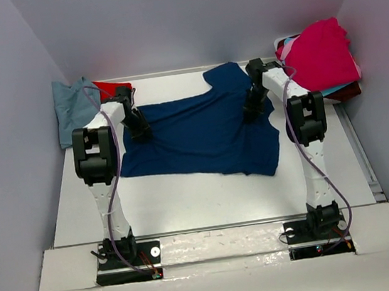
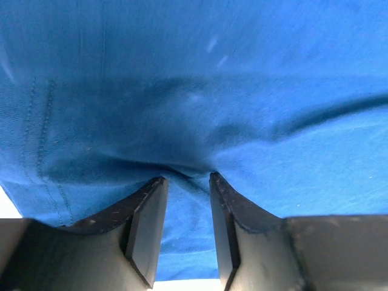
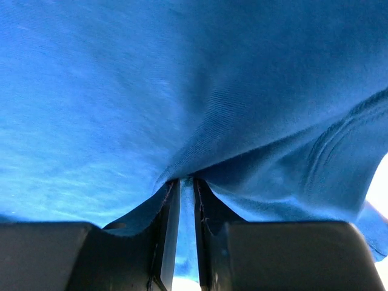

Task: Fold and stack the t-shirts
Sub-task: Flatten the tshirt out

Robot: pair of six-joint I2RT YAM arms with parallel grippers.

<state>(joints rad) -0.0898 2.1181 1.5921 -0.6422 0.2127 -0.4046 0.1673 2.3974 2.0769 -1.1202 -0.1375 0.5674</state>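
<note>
A navy t-shirt (image 1: 200, 134) lies spread over the middle of the table, wrinkled, with one sleeve toward the back; no print shows. My left gripper (image 1: 137, 128) rests on its left edge. In the left wrist view the shirt (image 2: 194, 91) fills the frame and the left gripper (image 2: 187, 176) is open, tips on a small pucker of cloth. My right gripper (image 1: 253, 109) is at the shirt's right side. In the right wrist view the right gripper (image 3: 187, 180) is shut on a raised fold of the navy cloth (image 3: 151, 91).
A dusty blue-grey t-shirt (image 1: 75, 111) and a red one (image 1: 112, 88) lie at the back left. At the back right is a pile topped by a magenta t-shirt (image 1: 322, 53) over a maroon one (image 1: 345, 91). White table (image 1: 188, 204), with walls close on three sides.
</note>
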